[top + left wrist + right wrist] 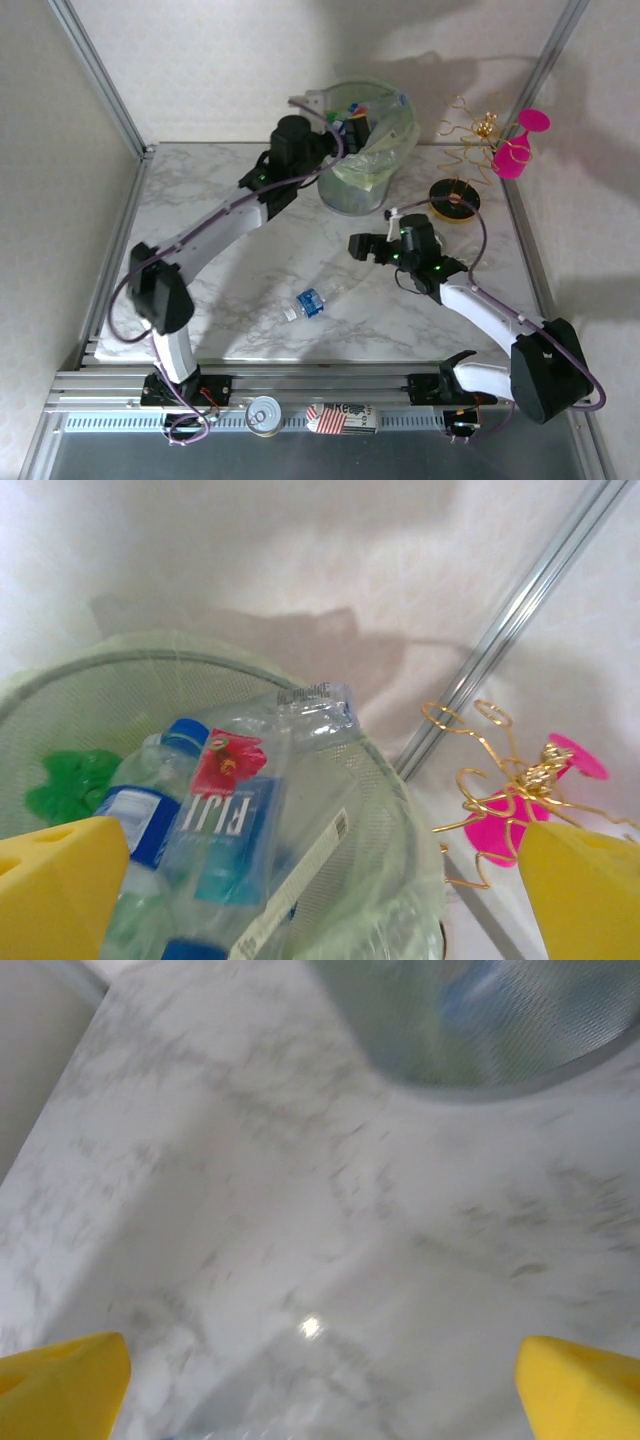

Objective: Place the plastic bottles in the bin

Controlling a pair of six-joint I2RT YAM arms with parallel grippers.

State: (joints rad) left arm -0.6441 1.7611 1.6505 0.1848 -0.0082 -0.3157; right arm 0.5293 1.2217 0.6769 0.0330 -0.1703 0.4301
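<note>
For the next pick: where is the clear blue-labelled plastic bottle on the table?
Top view: the bottle lies on its side on the marble table, centre-front, nearer than the pale green bin, left of the right gripper.

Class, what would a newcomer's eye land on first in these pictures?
The pale green bin at the far side of the table, stuffed with bottles, the left gripper above it with jaws open. Then one bottle lying alone mid-table, and the pink goblet at the far right.
</note>
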